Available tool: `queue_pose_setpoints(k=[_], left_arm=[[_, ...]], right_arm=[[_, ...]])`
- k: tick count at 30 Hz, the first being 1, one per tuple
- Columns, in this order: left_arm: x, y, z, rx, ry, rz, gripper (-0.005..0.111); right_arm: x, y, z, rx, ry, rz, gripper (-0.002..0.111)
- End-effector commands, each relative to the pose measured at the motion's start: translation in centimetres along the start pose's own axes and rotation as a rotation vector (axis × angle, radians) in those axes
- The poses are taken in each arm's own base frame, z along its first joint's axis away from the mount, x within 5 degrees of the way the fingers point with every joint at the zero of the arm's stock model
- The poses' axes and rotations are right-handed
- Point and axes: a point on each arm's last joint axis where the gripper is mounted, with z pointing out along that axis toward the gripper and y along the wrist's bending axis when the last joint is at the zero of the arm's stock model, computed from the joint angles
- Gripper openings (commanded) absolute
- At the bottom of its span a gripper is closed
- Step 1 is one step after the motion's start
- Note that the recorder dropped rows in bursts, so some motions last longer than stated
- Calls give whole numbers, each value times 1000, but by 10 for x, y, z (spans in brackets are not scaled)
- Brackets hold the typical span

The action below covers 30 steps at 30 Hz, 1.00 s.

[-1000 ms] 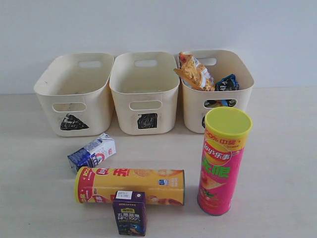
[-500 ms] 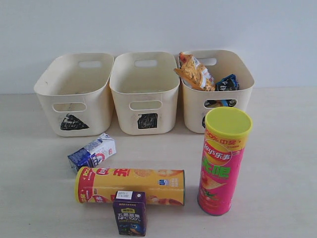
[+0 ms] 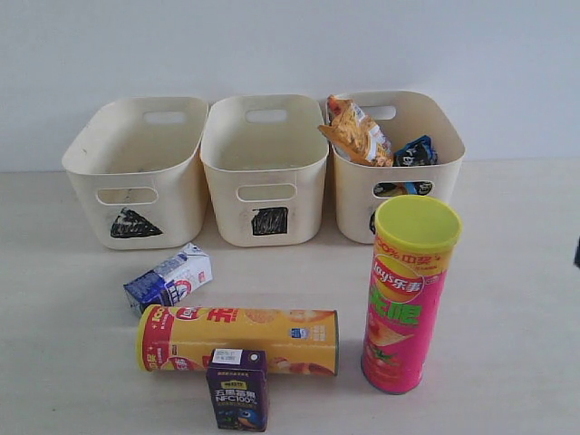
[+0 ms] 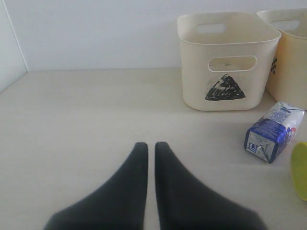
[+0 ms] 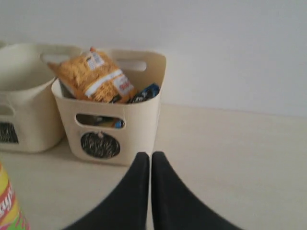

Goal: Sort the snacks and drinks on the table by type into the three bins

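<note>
Only a dark bit [image 3: 577, 254] crept into view. On left gripper [image 4: 151, 146] and right gripper [image 5: 148, 155], fingers press together, empty. The milk box [image 4: 273, 139] lies ahead of left fingers, circle bin [image 5: 141, 120] ahead of right.

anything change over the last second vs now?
One thing: a dark sliver has appeared at the exterior view's right edge, possibly the right arm coming in. Nothing was taken hold of or let go. The left gripper and right gripper are shut and empty. The pink tube, yellow tube, milk box, juice box and three bins stayed put.
</note>
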Motion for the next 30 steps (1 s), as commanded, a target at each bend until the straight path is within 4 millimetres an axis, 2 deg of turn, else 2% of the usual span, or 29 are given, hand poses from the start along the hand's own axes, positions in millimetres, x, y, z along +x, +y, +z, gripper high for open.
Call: queue_pose_setpoints(k=[1,7,12,19,21,23,24,25,26,27,28,30], left_arm=[[1,0,0,-2,3,8,4],[1,0,0,-2,3,8,4],[1,0,0,-2,3,8,4],[1,0,0,-2,3,8,4],[1,0,0,-2,3,8,4],[1,0,0,-2,3,8,4],[1,0,0,-2,3,8,4],[1,0,0,-2,3,8,4],[1,0,0,-2,3,8,4],[1,0,0,-2,3,8,4],[1,0,0,-2,3,8,4],[1,0,0,-2,3,8,4]], right_arm=[[25,6,19,-86,88,-57,0],[59,19,21,-224,131,-83,0],[66,38,21,-453,101,-99,0],[82,44,31,-535,158,-2,1],[87,46,33,-558,166,17,13],[86,48,33,-589,143,29,33],[86,49,34,-604,123,32,53],[86,49,34,-607,123,37,63],[86,49,34,-607,117,40,83],[85,49,36,-602,122,38,96],[86,48,37,-595,129,39,104],[83,46,42,-579,134,31,103]])
